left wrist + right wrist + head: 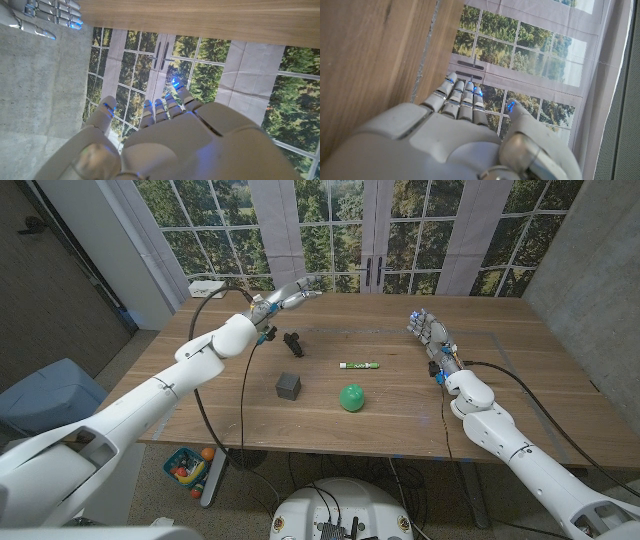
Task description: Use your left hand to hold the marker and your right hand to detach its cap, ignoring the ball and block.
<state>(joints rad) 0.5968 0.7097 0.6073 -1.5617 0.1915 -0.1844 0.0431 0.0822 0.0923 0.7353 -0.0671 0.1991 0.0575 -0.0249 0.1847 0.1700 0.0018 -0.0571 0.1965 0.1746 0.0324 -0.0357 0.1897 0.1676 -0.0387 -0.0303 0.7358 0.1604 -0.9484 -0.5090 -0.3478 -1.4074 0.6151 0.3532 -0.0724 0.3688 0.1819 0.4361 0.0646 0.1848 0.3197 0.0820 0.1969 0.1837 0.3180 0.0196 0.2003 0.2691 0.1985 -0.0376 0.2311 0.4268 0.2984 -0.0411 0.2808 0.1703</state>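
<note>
In the head view the marker (360, 365) lies flat near the table's (520, 410) middle, its long axis left to right, between both hands. The left hand (285, 299) and the right hand (428, 330) hold nothing, fingers apart.

In the left wrist view the left hand (170, 135) is spread and empty.

In the right wrist view the right hand (465, 130) is the same.

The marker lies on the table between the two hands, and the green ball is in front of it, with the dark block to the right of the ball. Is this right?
One detail is wrong: in the head view the dark block sits to the left of the green ball, not the right. The marker does lie between the left hand and right hand.
</note>
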